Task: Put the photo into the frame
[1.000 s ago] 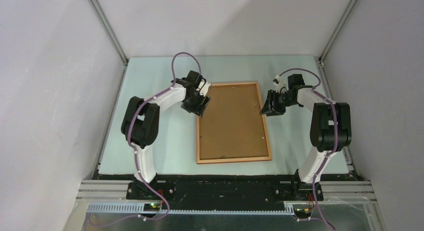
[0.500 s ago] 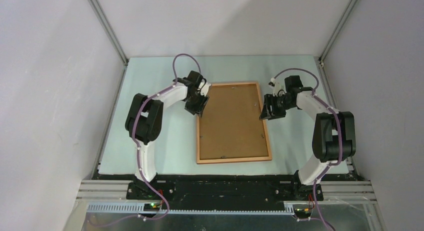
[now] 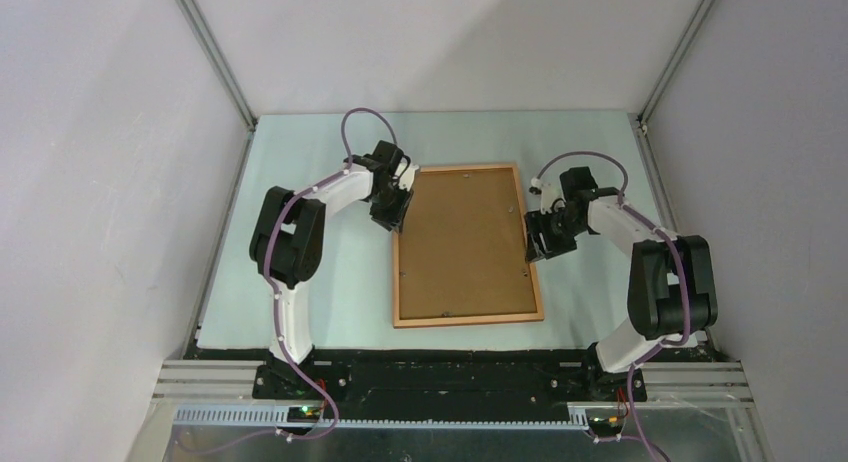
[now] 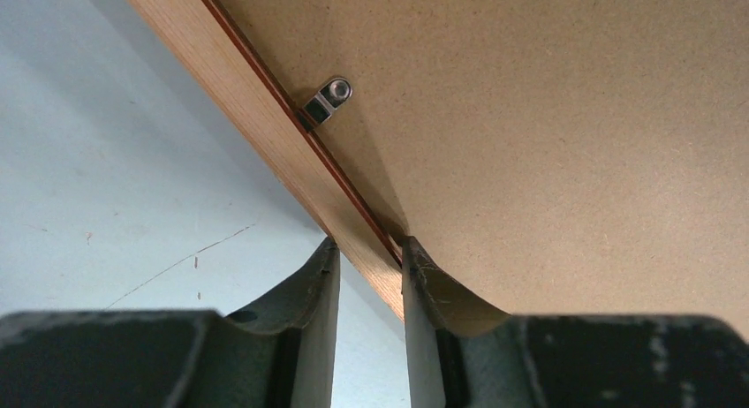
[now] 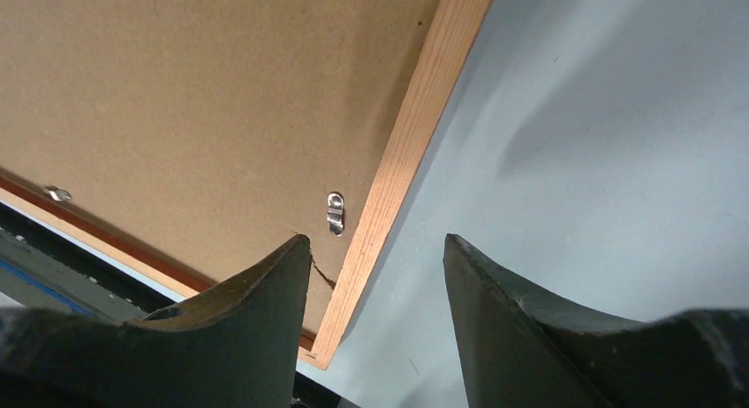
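Left gripper (image 4: 366, 252) nips the frame (image 3: 468, 317), right gripper (image 5: 375, 247) gapes, on pale table (image 3: 300, 162) within grey walls (image 3: 100, 182).

The thin orange-brown wooden frame (image 3: 468, 319) lies flat, back upward; centred between left and right edges; long sides run near-to-far.

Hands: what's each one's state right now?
Left hand: closed on the frame's left rail.
Right hand: open, straddling the frame's right rail, holding nothing.
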You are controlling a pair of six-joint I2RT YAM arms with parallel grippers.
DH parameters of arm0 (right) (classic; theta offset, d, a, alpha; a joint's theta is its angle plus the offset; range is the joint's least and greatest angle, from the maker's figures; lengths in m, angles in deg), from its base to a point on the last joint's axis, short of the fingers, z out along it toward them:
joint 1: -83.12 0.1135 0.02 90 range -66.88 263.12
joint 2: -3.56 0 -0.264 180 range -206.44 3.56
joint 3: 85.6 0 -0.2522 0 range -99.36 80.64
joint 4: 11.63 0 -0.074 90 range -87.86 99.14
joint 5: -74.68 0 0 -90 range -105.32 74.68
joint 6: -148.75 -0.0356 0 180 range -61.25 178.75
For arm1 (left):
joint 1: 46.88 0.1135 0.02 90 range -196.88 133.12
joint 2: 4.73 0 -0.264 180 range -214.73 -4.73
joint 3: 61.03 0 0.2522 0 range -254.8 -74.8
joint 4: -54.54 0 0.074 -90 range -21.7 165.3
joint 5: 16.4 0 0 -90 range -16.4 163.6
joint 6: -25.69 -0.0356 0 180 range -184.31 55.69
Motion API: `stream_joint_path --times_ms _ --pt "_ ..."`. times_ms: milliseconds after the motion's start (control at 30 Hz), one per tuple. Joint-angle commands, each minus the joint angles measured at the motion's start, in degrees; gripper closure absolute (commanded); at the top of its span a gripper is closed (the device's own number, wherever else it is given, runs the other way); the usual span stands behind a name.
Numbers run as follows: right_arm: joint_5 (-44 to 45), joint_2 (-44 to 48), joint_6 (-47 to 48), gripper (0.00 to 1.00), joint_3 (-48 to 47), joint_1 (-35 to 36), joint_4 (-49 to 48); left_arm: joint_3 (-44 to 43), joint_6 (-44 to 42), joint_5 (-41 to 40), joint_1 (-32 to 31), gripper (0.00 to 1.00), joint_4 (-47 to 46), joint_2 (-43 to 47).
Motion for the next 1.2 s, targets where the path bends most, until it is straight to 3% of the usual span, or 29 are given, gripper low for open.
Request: stream_joint_path --times_ms 0,400,1167 --pt "3.28 2.6 2.68 0.39 1.07 1.75 0.46 -1.03 -0.55 0.17 0.2 0.75 -0.84 -0.84" --pt "3.8 0.61 2.64 0.4 2.43 4.4 0.06 -1.31 -0.52 -0.66 0.33 0.99 -0.85 -1.05" --pt "10.07 -3.35 1.21 0.46 2.24 9.18 -3.19 -1.21 -0.6 0.67 0.37 1.0 -0.69 -0.89"
